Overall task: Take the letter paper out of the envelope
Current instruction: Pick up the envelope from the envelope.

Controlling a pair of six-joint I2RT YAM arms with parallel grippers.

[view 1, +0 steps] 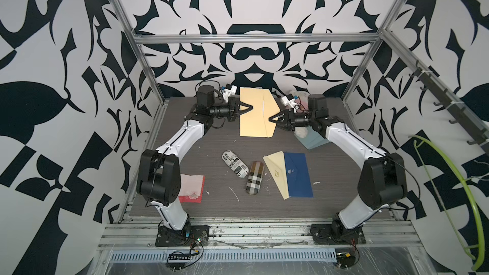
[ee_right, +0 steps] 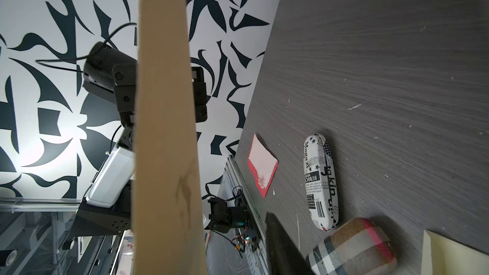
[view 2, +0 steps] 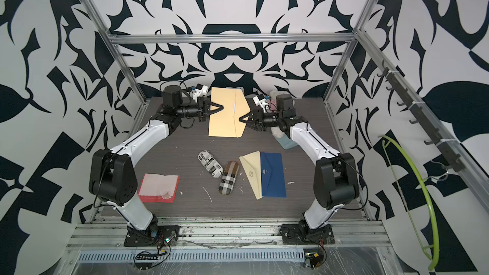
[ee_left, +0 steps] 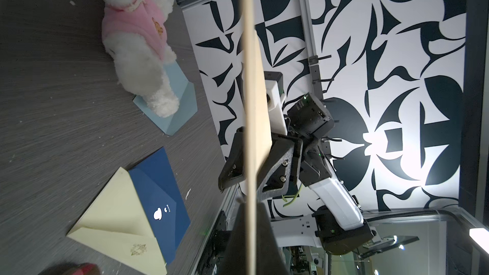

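Observation:
A tan envelope (view 1: 254,113) hangs upright above the back of the table, also in a top view (view 2: 223,113). My left gripper (view 1: 251,108) is shut on the envelope's left edge; in the left wrist view its dark fingers (ee_left: 270,247) press both sides of the thin envelope edge (ee_left: 250,101). My right gripper (view 1: 270,120) stands open at the flap end, with the flap between its spread jaws. In the right wrist view one finger (ee_right: 280,244) stands clear of the envelope (ee_right: 164,128). A thin white strip (view 1: 264,107) shows at the mouth; the rest of the letter paper is hidden inside.
On the table lie a newsprint glasses case (view 1: 234,164), a plaid case (view 1: 255,178), a cream envelope (view 1: 275,177) under a blue one (view 1: 299,174), and a red card (view 1: 191,188). A white plush in pink (ee_left: 137,48) sits on a light-blue envelope (view 1: 315,141) under the right arm.

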